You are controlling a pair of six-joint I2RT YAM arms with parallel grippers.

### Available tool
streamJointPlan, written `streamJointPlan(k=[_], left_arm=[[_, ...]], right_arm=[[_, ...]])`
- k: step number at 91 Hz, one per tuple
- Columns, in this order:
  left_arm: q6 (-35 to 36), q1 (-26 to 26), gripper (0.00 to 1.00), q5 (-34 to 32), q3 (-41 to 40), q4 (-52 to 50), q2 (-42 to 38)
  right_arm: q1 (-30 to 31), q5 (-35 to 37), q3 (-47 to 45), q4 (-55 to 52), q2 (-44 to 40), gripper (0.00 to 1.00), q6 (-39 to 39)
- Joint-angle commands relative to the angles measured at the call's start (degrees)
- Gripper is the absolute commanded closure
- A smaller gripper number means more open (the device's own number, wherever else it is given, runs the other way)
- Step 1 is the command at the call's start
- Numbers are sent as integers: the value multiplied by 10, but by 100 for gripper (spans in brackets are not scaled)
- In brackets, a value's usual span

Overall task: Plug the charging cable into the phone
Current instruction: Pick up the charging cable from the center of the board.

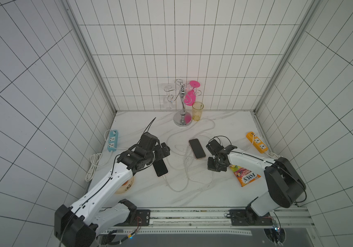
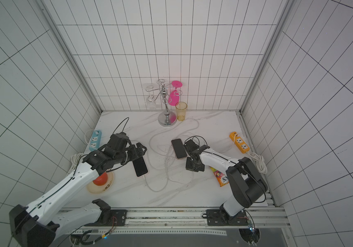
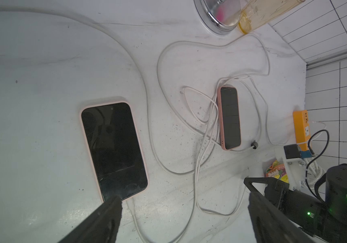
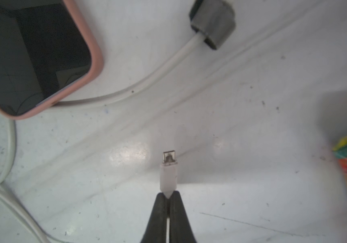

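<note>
Two dark-screened phones in pink cases lie on the white marble table. The middle phone (image 1: 197, 148) (image 2: 178, 148) (image 4: 32, 56) has no plug showing in it. My right gripper (image 4: 168, 194) (image 1: 214, 166) hovers just beside its near end. It is shut on the white plug (image 4: 168, 176) of a charging cable, whose metal tip points outward, apart from the phone. The left phone (image 1: 160, 169) (image 3: 113, 149) has a white plug (image 3: 129, 205) in its near end. My left gripper (image 3: 184, 197) (image 1: 163, 150) stands open above it and holds nothing.
Loose white cable loops (image 1: 180, 188) lie between and in front of the phones. A metal cup stand (image 1: 182, 119) and a yellow cup (image 1: 197, 110) are at the back. The blue power strip (image 1: 112, 140) is left, the orange power strip (image 1: 256, 142) and snack packet (image 1: 246, 176) right.
</note>
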Motion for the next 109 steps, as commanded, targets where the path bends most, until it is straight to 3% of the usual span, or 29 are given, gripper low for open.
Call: streamJointPlan(k=[1, 46, 73, 93, 109], left_arm=[[8, -12, 5, 8, 17, 28, -13], [57, -57, 14, 69, 7, 88, -46], [87, -150, 22, 87, -7, 171, -19], [170, -232, 26, 88, -12, 279, 21], [249, -268, 27, 84, -30, 379, 43]], right_arm=[[5, -5, 29, -4, -37, 100, -23], [-7, -48, 47, 48, -197, 100, -119], [-18, -95, 37, 65, -242, 100, -140], [-21, -159, 20, 129, -307, 100, -151], [-23, -207, 19, 155, -340, 100, -149]])
